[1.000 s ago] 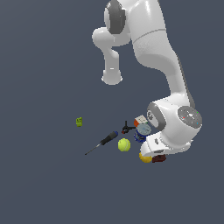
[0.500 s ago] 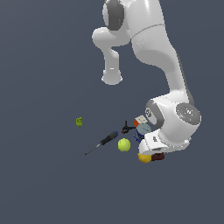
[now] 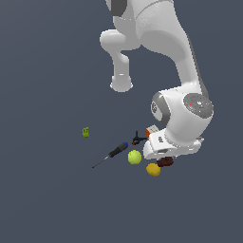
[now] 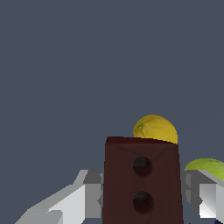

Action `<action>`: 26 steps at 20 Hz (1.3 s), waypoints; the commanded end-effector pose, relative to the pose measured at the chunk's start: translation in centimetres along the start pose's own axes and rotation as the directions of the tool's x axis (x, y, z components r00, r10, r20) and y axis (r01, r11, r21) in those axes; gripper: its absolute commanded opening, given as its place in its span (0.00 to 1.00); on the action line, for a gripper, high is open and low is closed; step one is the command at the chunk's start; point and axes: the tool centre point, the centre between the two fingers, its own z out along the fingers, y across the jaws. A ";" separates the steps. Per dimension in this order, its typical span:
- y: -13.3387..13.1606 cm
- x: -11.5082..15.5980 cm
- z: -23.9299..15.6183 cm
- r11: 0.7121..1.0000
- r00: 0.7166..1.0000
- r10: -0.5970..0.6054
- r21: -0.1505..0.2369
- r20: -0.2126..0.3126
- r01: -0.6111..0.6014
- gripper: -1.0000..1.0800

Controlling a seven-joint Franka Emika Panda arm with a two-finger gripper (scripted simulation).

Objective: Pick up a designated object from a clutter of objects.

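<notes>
In the wrist view the dark red block (image 4: 142,183) stood between the two pale fingers (image 4: 89,199) of the gripper (image 4: 142,197), its long axis running along the line of the fingers and its far end pointing toward the yellow lemon (image 4: 155,128) just beyond it. The face turned to the camera carried a row of round holes, two of them visible, lined up along that long axis. The fingers lay close against both long sides of the block and looked clamped on it. A yellow-green tennis ball (image 4: 205,166) showed past the other finger. In the exterior view the arm's white wrist (image 3: 182,118) was bent low over the clutter, which lay out on the dark surface with no edge in sight, and it hid most of the block, of which only a dark sliver (image 3: 165,162) showed under the hand. The lemon lay just beside it. The blue-handled screwdriver (image 3: 110,154) and black clamp (image 3: 137,139) were near, the tiny green piece (image 3: 86,132) well apart.
</notes>
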 end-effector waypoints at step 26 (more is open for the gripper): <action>15.8 -7.8 -26.0 1.000 0.999 0.001 -0.003 0.035 -0.001 0.00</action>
